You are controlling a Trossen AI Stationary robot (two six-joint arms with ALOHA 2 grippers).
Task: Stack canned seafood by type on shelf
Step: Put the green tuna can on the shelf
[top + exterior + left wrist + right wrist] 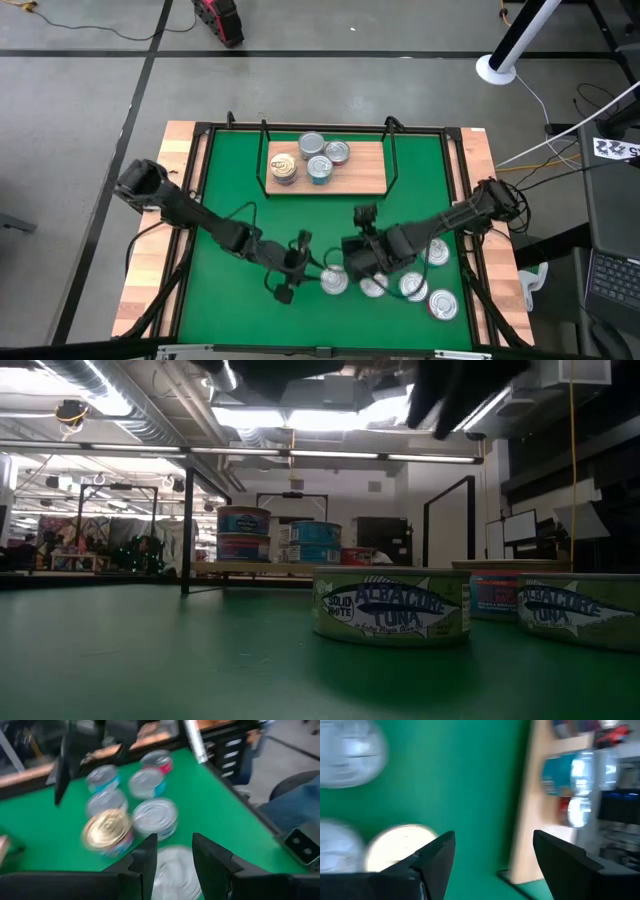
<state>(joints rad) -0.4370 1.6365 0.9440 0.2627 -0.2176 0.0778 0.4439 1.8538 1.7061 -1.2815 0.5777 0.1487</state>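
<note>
I had both arms well above the front of the green mat (230, 190), well short of the shelf (365, 172) at the back, where more than four tins (312, 145), some stacked, already stood in a tight group on its board. The loose tins (335, 282) lay in a cluster near the front right of the tabletop, flat on their bases, lids up, so they had no long axis to line up with.

The left jaws (172, 851) pointed straight at the nearest silver-lidded tin (170, 872), which showed between and just beyond the two fingers. The fingers were not touching it. They stood partly apart, and I judged the gap narrower than the tin, so I would have needed to widen them before closing on it.

The right jaws (492, 851) were spread wide and held nothing. A pale-lidded tin (395, 847) lay just to one side of them, and the shelf's wooden edge ran past on the other side. By the overhead view the right arm sat right over the cluster, the left at its edge.
</note>
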